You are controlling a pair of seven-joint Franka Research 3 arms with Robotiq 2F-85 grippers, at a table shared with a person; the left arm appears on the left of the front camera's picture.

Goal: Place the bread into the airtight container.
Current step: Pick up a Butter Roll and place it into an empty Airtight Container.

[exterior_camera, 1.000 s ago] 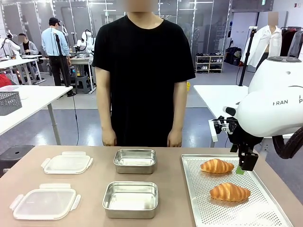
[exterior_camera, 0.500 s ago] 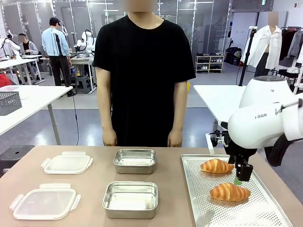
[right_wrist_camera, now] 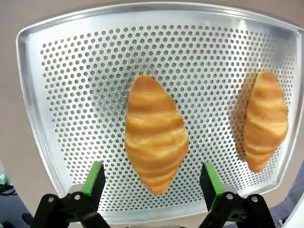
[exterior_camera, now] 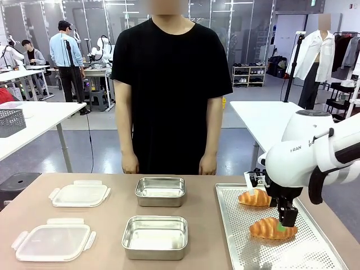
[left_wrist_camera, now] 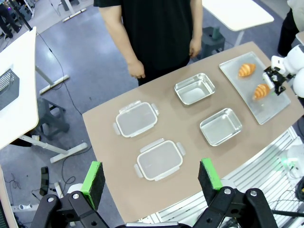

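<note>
While the right pincer (exterior_camera: pixel 283 224) hangs wide open over the nearer bread (right_wrist_camera: pixel 154 137) on the perforated tray (right_wrist_camera: pixel 71 71), lower right of the front view, the grasp step is in hand. Next, lowering and closing seem required, then carriage to the steel container (exterior_camera: pixel 154 236) at lower centre.

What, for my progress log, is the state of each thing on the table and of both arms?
Near croissant: lying on tray, not gripped.
Far croissant: lying on tray, untouched.
Near steel box: lid off, empty.
Far steel box: lid off, empty.
Near lid: off, flat on table.
Far lid: off, flat on table.
Right arm: jaws open, straddling near croissant.
Left arm: jaws open, high above table.
</note>
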